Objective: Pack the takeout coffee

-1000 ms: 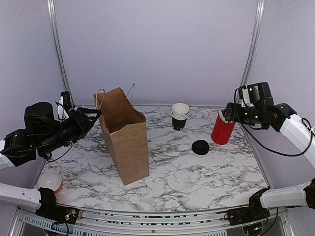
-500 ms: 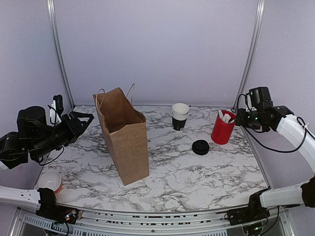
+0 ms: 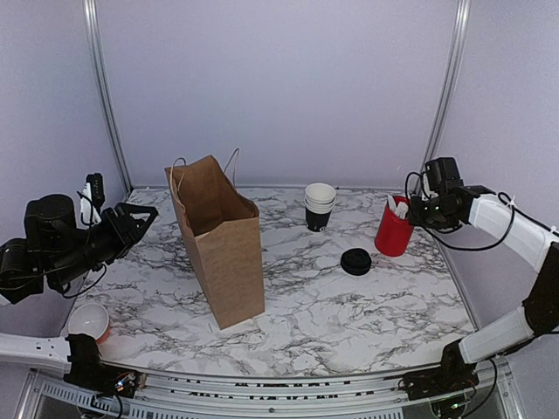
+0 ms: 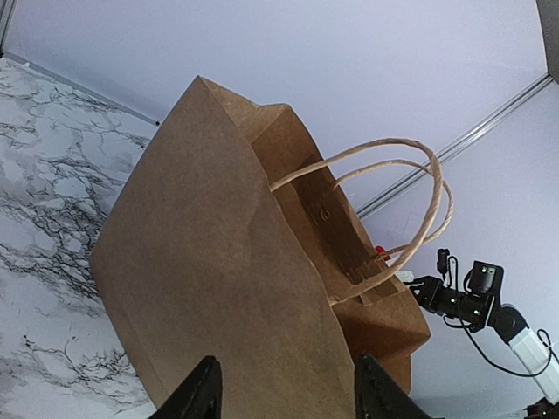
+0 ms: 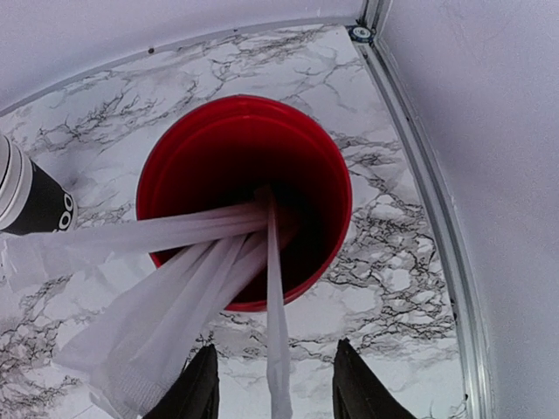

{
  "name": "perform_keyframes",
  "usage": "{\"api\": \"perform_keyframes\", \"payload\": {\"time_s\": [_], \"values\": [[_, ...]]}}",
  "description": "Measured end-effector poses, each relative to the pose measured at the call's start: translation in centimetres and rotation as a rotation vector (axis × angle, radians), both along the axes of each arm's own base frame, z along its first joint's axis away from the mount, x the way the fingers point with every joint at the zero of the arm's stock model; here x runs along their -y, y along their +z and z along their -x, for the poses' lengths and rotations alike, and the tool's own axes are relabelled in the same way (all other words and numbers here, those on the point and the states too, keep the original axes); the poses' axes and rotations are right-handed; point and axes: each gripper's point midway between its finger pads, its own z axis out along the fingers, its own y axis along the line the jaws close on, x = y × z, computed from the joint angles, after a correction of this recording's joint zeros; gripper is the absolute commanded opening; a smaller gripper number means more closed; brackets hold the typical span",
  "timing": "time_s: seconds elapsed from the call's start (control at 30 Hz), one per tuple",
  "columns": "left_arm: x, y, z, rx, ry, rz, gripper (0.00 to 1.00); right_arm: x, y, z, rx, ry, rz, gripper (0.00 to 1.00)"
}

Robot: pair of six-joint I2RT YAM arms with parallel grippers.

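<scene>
The lidded black takeout coffee is not in view in any frame. The brown paper bag (image 3: 223, 253) stands open at centre left and fills the left wrist view (image 4: 227, 279). My left gripper (image 3: 144, 214) is open and empty, held left of the bag and apart from it; in its wrist view the gripper (image 4: 284, 397) faces the bag's side. My right gripper (image 3: 412, 209) is open, right beside the rim of the red cup (image 3: 395, 231). In the right wrist view one white wrapped straw (image 5: 278, 349) from the red cup (image 5: 244, 192) runs between the open fingers of the gripper (image 5: 275, 384).
A stack of lidless black cups (image 3: 320, 206) stands at the back centre and shows at the right wrist view's left edge (image 5: 26, 196). A loose flat black lid (image 3: 355, 261) lies right of centre. A red cup with a white inside (image 3: 88, 321) sits at the near left corner.
My left arm has drawn back to the left, away from the bag. My right gripper pulled right from the red cup, then came back to its rim.
</scene>
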Motion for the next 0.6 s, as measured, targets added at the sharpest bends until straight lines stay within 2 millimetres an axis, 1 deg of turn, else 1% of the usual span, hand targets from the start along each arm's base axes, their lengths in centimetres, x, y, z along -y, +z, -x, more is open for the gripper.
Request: {"api": "perform_keyframes", "payload": {"time_s": [0.1, 0.23, 0.33, 0.6], "values": [[-0.2, -0.1, 0.0, 0.0, 0.008, -0.004, 0.52, 0.0, -0.1, -0.7, 0.006, -0.002, 0.008, 0.36], [-0.4, -0.3, -0.1, 0.0, 0.017, -0.012, 0.52, 0.2, 0.2, -1.4, 0.025, -0.011, 0.019, 0.34], [-0.5, -0.3, -0.1, 0.0, 0.023, -0.015, 0.52, 0.3, 0.4, -1.6, 0.034, -0.016, 0.028, 0.32], [-0.5, -0.4, -0.1, -0.001, 0.024, -0.016, 0.52, 0.8, 0.7, -1.8, 0.051, -0.027, 0.057, 0.22]]}}
